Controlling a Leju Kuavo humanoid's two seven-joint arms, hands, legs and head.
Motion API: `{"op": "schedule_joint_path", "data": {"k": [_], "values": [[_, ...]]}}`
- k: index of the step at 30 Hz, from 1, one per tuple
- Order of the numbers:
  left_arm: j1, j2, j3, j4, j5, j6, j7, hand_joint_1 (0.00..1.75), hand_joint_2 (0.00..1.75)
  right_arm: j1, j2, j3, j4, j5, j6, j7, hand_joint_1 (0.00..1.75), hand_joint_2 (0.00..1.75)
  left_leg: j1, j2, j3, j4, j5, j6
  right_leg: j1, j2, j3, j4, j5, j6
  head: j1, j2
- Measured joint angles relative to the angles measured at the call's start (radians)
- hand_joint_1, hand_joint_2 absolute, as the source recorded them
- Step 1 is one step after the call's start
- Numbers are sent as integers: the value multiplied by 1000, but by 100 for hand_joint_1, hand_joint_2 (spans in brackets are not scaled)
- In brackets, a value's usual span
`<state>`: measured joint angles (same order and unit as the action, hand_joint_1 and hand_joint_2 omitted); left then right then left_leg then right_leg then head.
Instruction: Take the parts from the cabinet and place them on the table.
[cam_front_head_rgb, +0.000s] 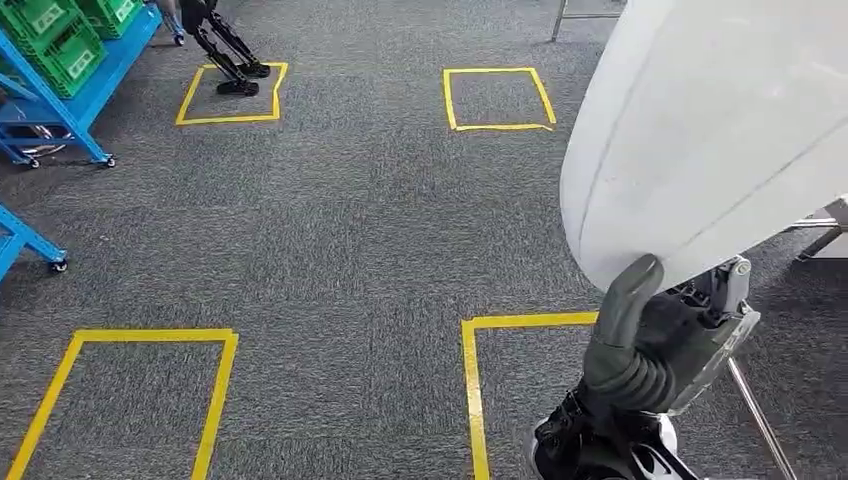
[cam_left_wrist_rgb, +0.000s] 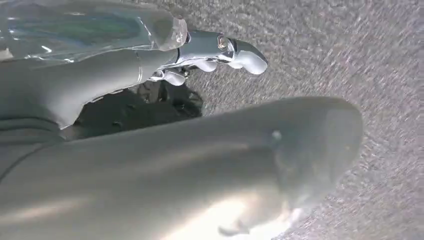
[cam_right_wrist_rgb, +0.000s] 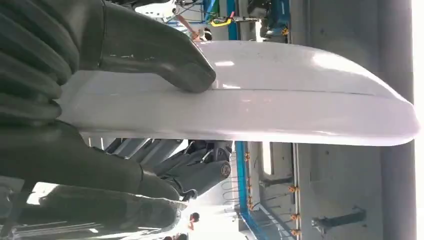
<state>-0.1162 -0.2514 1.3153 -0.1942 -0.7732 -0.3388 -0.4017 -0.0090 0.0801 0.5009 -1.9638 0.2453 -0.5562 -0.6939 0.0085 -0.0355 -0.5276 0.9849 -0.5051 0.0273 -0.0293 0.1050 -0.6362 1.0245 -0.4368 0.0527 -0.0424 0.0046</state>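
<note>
A large white curved panel part (cam_front_head_rgb: 700, 130) fills the upper right of the head view. My right hand (cam_front_head_rgb: 650, 345) grips its lower edge from below, grey thumb up against the panel's face. In the right wrist view the thumb (cam_right_wrist_rgb: 160, 55) presses on the white part (cam_right_wrist_rgb: 280, 110), with dark fingers wrapped under its other side. My left hand (cam_left_wrist_rgb: 175, 165) hangs over grey carpet in the left wrist view, its thick grey thumb close to the camera. Nothing shows in it, and how its fingers lie is unclear.
A blue rack with green crates (cam_front_head_rgb: 60, 50) stands at the far left, and another blue frame's wheel (cam_front_head_rgb: 58, 265) is below it. Yellow tape squares (cam_front_head_rgb: 497, 98) mark the grey carpet. Dark robot legs (cam_front_head_rgb: 225, 50) stand in the far-left square. A thin metal leg (cam_front_head_rgb: 760, 420) slants at the lower right.
</note>
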Motion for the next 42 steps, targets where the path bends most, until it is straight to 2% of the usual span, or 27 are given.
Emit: {"op": "schedule_joint_path", "data": {"k": [1, 2, 4, 5, 6, 8, 9, 10, 14, 15, 16, 17, 20, 21, 23, 24, 25, 26, 30, 31, 32, 34, 36, 39, 40, 41, 42], "values": [[0, 0, 0, 0, 0, 0, 0, 0, 0, -4, 0, 0, 0, -1, 0, 0, 175, 175, -1, 10, -1, -3, 3, 8, 6, -52, -20, 46, -33, 0, 5, 0], [2, 0, 0, 0, 0, 0, 0, 0, 0, -4, 0, 0, 1, -2, 0, 0, 175, 175, -4, 26, -4, -4, 4, 8, 8, -77, -53, 120, -71, 2, 3, 0], [7, 1, 1, 0, 0, 0, 0, 0, 0, -2, -1, 0, 5, -3, 0, 0, 175, 175, -9, 63, -4, -3, 3, 11, 8, -93, -120, 286, -134, 5, 3, 0], [7, 2, 3, 0, 0, 0, 0, 0, 0, -2, -2, 0, 6, -3, 0, 0, 175, 175, -10, 81, -4, -3, 3, 11, 8, -94, -130, 317, -136, 6, 4, 0], [6, 3, 4, 0, 0, 0, 0, 0, 0, -2, -2, 0, 7, -3, 0, 0, 175, 175, -11, 96, -3, -3, 2, 11, 8, -95, -111, 290, -118, 3, 3, 0], [4, 3, 5, 0, 0, 0, 0, 0, 0, -2, -2, 0, 8, -3, 0, 0, 175, 175, -13, 120, -1, -3, 1, 11, 10, -112, -10, 117, -43, -7, 3, 0], [3, 2, 6, 0, 0, 0, 0, 0, 0, -2, -2, 0, 8, -3, 0, 0, 175, 175, -14, 129, 2, -2, -1, 10, 15, -150, 45, 21, -10, -16, 4, 0], [3, 1, 7, 0, 0, 0, 1, 0, 0, -4, -2, 0, 9, -3, 0, 0, 175, 175, -20, 137, -1, -2, -2, 6, 32, -212, 70, -20, -25, -23, 3, 0], [1, -2, 9, 0, 0, -2, 1, 0, 0, -2, -2, 0, 9, -6, 0, 0, 175, 175, -21, 183, 0, 1, -2, -2, 34, -157, 53, -27, -9, -43, 3, 0], [-2, -2, 9, 0, 0, -3, 0, 0, 0, -1, -2, 0, 8, -6, 0, 0, 175, 175, -16, 162, -9, 6, -19, -10, 24, -145, 61, -37, -3, -50, 2, 0], [-3, -2, 9, 0, 0, -4, -2, 0, 0, -3, -1, 0, 8, -6, 0, 0, 175, 175, -13, 99, -18, 38, -44, -15, 21, -136, 60, -39, 0, -55, 2, 0], [-3, -3, 9, 0, 1, -5, -3, 0, 0, -4, 0, 0, 8, -6, 0, 0, 175, 175, -11, 62, -47, 107, -82, -18, 18, -126, 58, -39, 2, -58, 0, 0], [2, -2, 10, 0, 3, -4, -1, 0, 0, -2, 1, 0, 12, -6, 3, 0, 175, 175, -3, 37, -149, 326, -153, -25, 17, -84, 57, -38, 3, -58, 1, 0], [2, -2, 11, 0, 3, -3, 3, 0, 0, -2, 1, 0, 13, -6, 3, 0, 175, 175, -1, 37, -150, 321, -135, -26, 16, -70, 59, -38, 3, -58, 1, 0], [1, -1, 12, 0, 5, 1, 8, 0, 0, -2, 1, 0, 14, -5, 3, 0, 175, 175, 8, 30, -97, 192, -44, -29, 10, -39, 63, -35, 1, -55, 1, 0], [1, -1, 13, 0, 6, 2, 10, 0, 0, -2, 2, -1, 14, -2, 3, 0, 175, 175, 17, 3, -57, 96, 9, -35, 6, -23, 63, -30, -2, -47, 1, 0], [2, -2, 14, 0, 6, 3, 12, 0, 0, -2, 3, -2, 14, 0, 2, 0, 175, 175, 28, -69, -34, 54, 11, -48, 6, -10, 53, -25, -5, -37, 2, 0], [3, -6, 14, 2, 6, 4, 14, 0, 0, -5, 4, -2, 14, 1, 1, 0, 175, 175, 32, -96, -34, 36, 10, -49, 5, 5, 41, -8, -3, -30, 0, 0], [5, -7, 18, 2, 10, 5, 16, 0, 0, 9, 6, -3, 14, 10, 0, 0, 175, 175, 29, -38, -32, 29, 0, -28, -6, 44, 10, -16, 12, -2, 3, 0], [3, -6, 18, 1, 10, 5, 17, 0, 0, 7, 6, -3, 14, 11, 0, 0, 175, 175, 26, -24, -32, 29, 2, -21, 5, -26, 0, 10, -6, -1, 5, 0], [4, -6, 18, 1, 10, 5, 18, 0, 0, 4, 6, -3, 14, 11, 0, 0, 175, 175, 21, -8, -32, 29, 2, -13, 9, -70, -26, 68, -39, 2, 8, 0], [8, -5, 19, 1, 9, 5, 19, 0, 0, 5, 6, -3, 16, 11, 0, 0, 175, 175, 9, 35, -34, 29, 1, -5, 9, -95, -106, 254, -124, 1, 8, 0], [8, -4, 19, 1, 6, 6, 19, 0, 0, 10, 6, -3, 18, 11, 0, 0, 175, 175, 0, 68, -35, 29, 0, -1, 12, -96, -130, 328, -141, -6, 8, 0], [5, -5, 19, 1, 2, 5, 19, 0, 0, 15, 6, -3, 18, 11, 0, 0, 175, 175, -6, 108, -28, 29, -2, 2, 35, -115, 9, 105, -45, -41, 8, 0], [4, -8, 19, 1, 2, 5, 19, 0, 0, 14, 6, -3, 18, 11, 0, 0, 175, 175, -6, 117, -26, 29, -4, 3, 52, -159, 59, 16, -22, -57, 9, 0], [3, -11, 19, 2, 2, 5, 18, 0, 0, 13, 6, -3, 18, 11, 0, 0, 175, 175, -9, 130, -27, 28, -3, 1, 66, -209, 75, -8, -40, -68, 7, 0], [3, -11, 19, 2, 2, 5, 18, 0, 0, 12, 8, -3, 18, 11, 0, 0, 175, 175, -7, 138, -31, 28, -2, -2, 69, -199, 75, -18, -37, -72, 13, 0]]}}
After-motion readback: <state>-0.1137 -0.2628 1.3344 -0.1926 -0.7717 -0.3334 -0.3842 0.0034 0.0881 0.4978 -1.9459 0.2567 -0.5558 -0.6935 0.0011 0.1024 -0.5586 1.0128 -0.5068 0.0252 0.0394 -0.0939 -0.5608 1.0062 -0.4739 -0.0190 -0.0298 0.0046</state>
